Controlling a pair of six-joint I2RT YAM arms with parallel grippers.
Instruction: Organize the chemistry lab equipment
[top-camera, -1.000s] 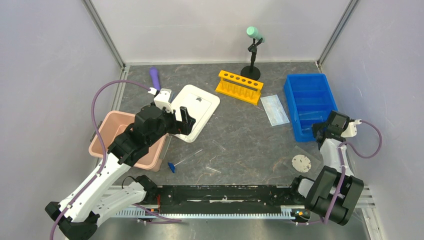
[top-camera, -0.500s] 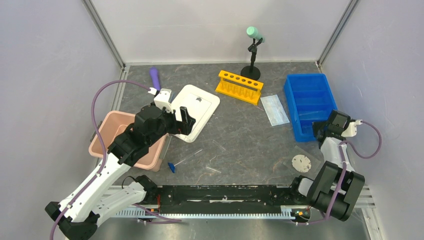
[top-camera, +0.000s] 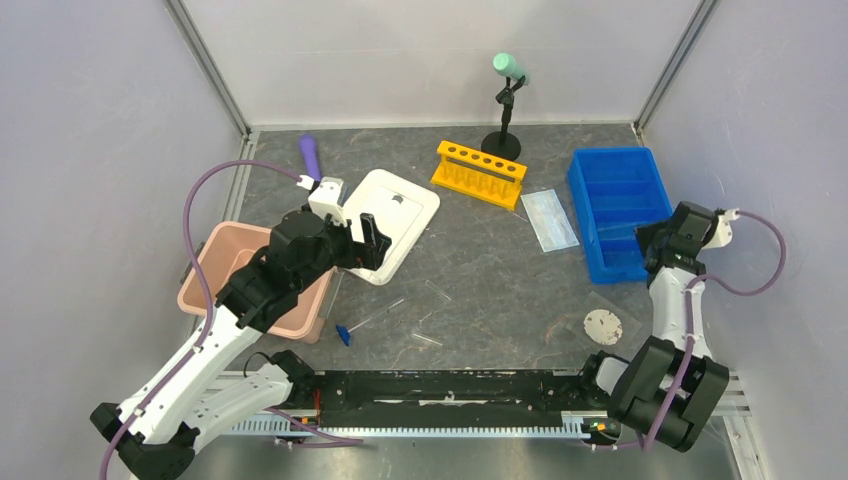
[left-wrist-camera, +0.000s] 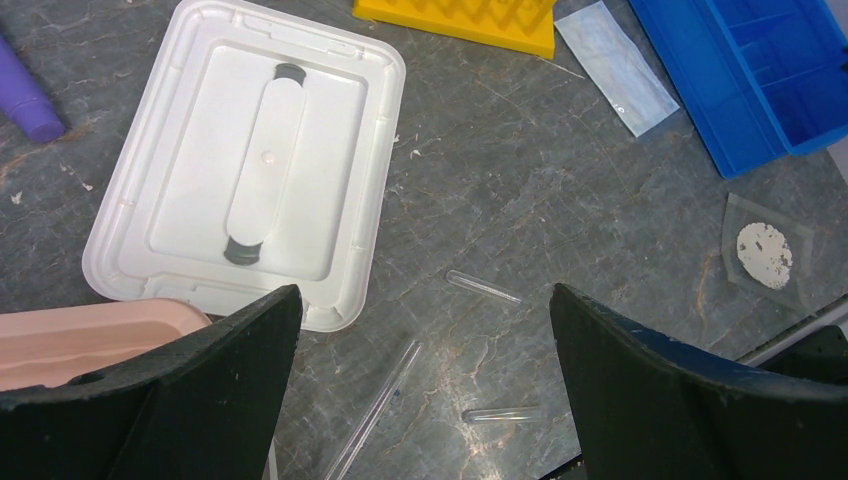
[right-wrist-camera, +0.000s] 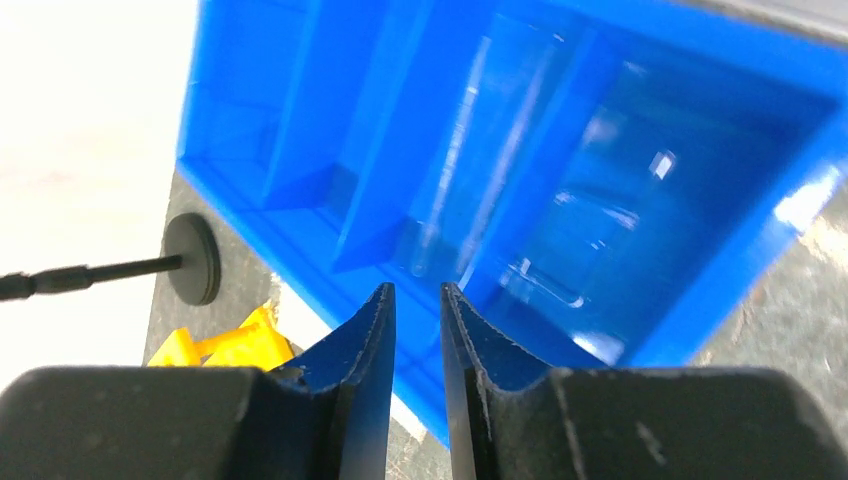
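Three tubes lay loose on the table at lower centre of the top view, the capped tube slanting from lower left to upper right. Our left gripper hung spread wide and empty just up-frame of them. It was far nearer than the right gripper, which stood over the bin at right, jaws a slit apart, holding nothing. Several tubes lay inside the bin. We judged the left arm better placed for the next pick.

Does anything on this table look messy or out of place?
Yes: clear tubes and a blue-capped tube lie scattered flat on the table, while the yellow rack shows no tubes in it.
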